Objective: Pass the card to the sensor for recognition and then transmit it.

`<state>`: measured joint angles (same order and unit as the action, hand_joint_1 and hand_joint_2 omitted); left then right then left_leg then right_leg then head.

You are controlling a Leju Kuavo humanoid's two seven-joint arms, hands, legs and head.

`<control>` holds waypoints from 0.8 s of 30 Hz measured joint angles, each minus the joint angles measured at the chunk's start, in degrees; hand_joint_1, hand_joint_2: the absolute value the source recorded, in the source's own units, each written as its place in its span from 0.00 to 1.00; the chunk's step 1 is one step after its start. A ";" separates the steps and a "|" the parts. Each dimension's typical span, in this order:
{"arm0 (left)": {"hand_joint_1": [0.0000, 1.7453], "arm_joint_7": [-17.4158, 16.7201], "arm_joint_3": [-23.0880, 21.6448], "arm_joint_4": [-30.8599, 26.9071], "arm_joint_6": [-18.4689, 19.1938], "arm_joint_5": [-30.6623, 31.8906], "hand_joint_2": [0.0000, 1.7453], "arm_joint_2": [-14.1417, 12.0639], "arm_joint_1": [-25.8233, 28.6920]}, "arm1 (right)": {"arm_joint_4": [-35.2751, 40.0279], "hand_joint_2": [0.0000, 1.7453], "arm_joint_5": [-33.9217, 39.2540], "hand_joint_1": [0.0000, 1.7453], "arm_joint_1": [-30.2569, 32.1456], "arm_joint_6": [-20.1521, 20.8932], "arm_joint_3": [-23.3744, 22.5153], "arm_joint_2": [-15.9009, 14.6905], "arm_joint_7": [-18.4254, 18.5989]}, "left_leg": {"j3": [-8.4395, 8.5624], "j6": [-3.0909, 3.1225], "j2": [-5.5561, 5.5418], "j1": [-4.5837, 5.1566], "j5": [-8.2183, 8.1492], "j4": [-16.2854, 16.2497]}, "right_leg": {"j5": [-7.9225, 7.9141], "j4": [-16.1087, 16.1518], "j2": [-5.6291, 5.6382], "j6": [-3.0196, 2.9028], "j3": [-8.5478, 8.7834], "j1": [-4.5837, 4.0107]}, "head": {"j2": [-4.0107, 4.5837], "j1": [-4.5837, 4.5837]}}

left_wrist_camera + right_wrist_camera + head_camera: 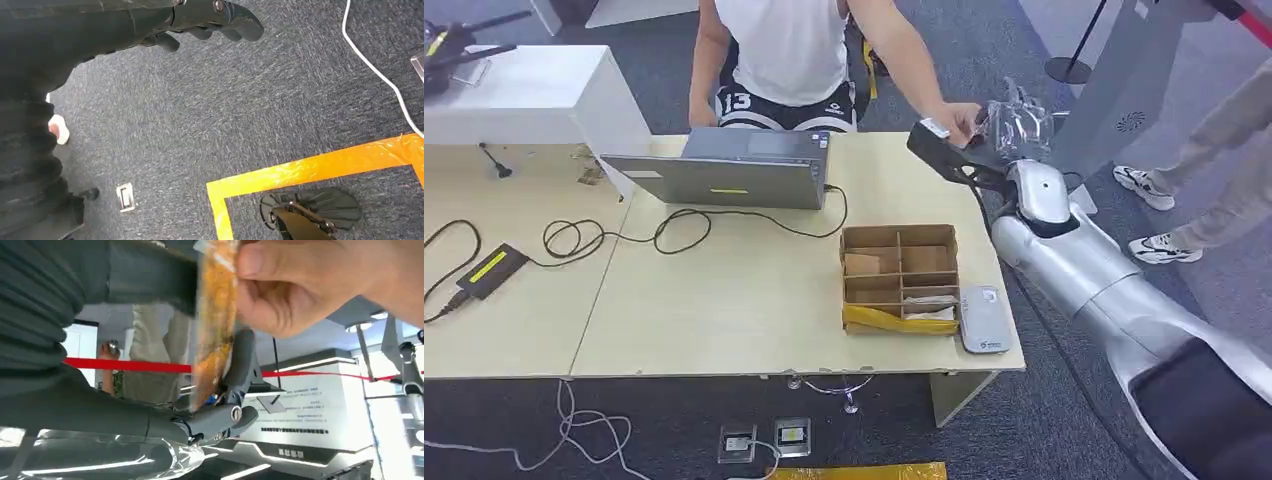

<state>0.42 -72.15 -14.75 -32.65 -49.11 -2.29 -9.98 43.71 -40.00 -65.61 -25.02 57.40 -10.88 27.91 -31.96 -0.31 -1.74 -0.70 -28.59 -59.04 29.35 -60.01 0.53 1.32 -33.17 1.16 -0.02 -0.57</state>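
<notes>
From the head view, a pale wooden table (724, 320) fills the left and centre of the frame. On it sit a grey laptop (724, 170) near the top centre, a divided cardboard box (900, 278) at centre right, and a small white sensor (982, 318) touching the box's right side. The robot's silver right arm reaches up the right side of the frame, its right hand (1014, 125) raised past the table's far right corner. A person's hand (959, 122) meets it there. In the right wrist view, the card (215, 325), orange and in a clear sleeve, stands between the right hand's dark fingers (240, 365) while the person's fingers pinch its upper end. The left hand (215, 20) hangs over blue carpet (250, 100), fingers extended and holding nothing.
</notes>
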 joint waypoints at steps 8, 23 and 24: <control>0.00 0.00 0.00 0.00 -0.02 0.09 1.00 0.00 0.02 | -0.22 1.00 0.42 0.00 0.07 -1.47 0.11 0.00 -0.74 | -0.02 0.00 0.01 0.00 0.00 0.01 | 0.00 0.00 -0.02 0.00 0.00 0.00 | 0.00 -0.02; 0.00 3.54 0.37 0.02 -1.90 -3.04 1.00 0.28 2.48 | 28.69 1.00 23.80 0.00 17.47 -5.73 -4.50 -3.19 -20.83 | 0.09 -0.09 0.11 -0.10 -0.09 0.01 | 0.02 0.04 0.13 -0.03 0.01 -0.11 | 0.00 0.02; 0.00 3.74 0.53 0.04 -1.90 -3.10 1.00 0.28 2.65 | 31.31 1.00 23.80 0.00 18.82 -4.59 -4.57 -3.52 -21.20 | 0.10 -0.09 0.13 -0.10 -0.10 0.01 | 0.02 0.04 0.13 -0.03 0.01 -0.11 | 0.00 0.00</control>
<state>4.15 -71.62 -14.71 -34.56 -52.22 -2.01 -7.33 75.02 -16.20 -46.78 -29.61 52.83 -14.40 6.71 -31.86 -0.40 -1.61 -0.80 -28.69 -59.03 29.38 -59.97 0.67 1.30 -33.16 1.05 -0.02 -0.57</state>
